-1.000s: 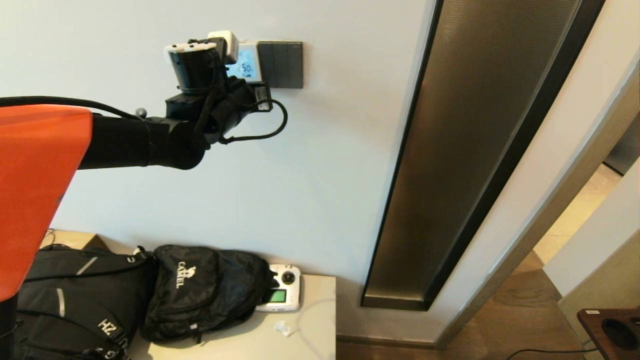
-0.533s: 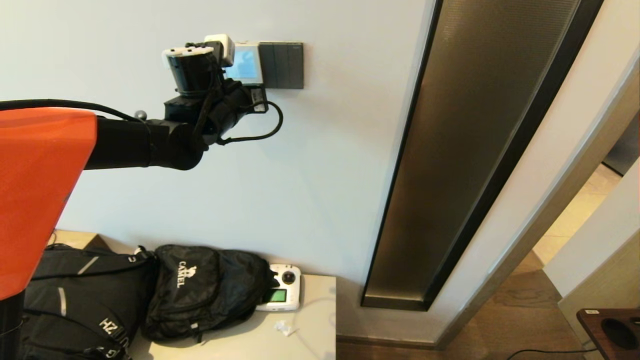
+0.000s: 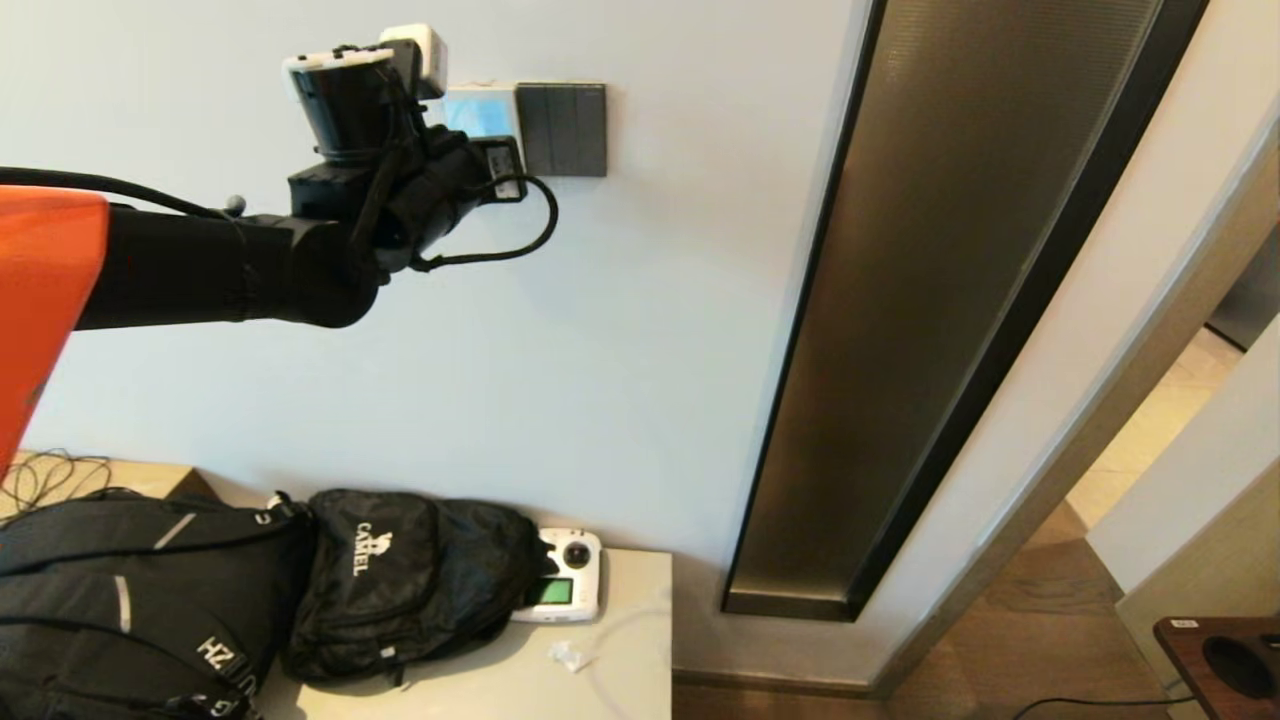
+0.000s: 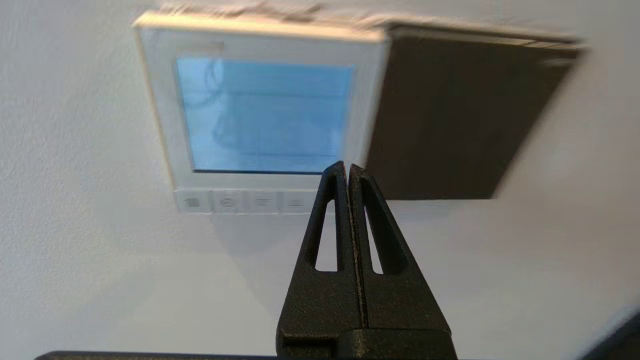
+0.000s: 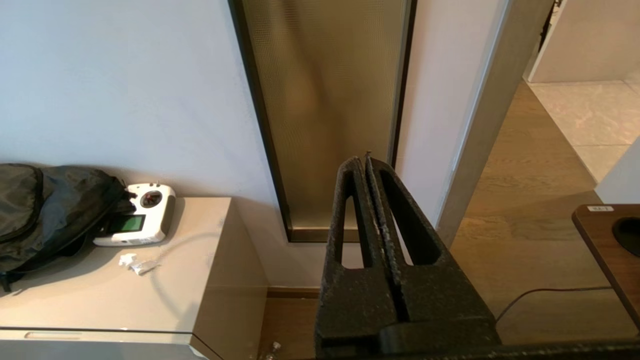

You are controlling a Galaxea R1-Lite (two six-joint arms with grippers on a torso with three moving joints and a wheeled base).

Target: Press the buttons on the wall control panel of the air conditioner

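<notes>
Left gripper at wall panel, jaws closed, empty.
Tips sit in front of the panel's lower right corner, by the buttons; screen lit blue. Dark switch plate adjoins. Right gripper parked low, jaws closed, holding nothing.

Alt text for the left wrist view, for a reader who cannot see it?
The shut left end effector points at the lower right corner of a white wall control panel with a lit pale blue screen. Small buttons run below; a dark grey switch plate adjoins it.
</notes>
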